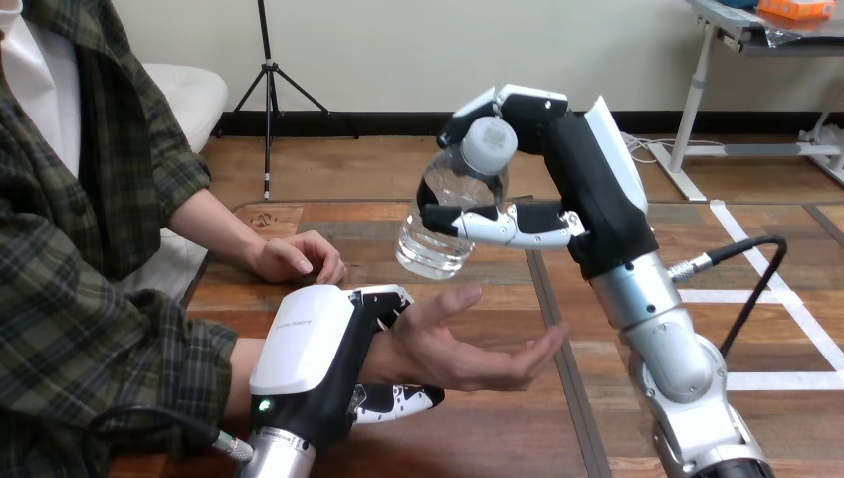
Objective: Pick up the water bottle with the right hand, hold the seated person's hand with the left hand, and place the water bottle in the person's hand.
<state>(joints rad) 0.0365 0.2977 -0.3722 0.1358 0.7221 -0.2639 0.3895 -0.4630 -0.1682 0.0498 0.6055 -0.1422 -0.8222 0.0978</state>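
Observation:
A clear water bottle with a white cap hangs tilted in the air over the table, cap toward me. My right hand is shut on it, thumb across its front and fingers over its top. Below it lies the person's hand, open on its side, thumb up, a short gap under the bottle's base. My left hand is shut on the person's wrist, fingers curled over it and thumb under it. The person's other hand rests on the table at the left.
The wooden table stretches under both arms, with bare room at the front and far right. The person's forearm enters from the left edge.

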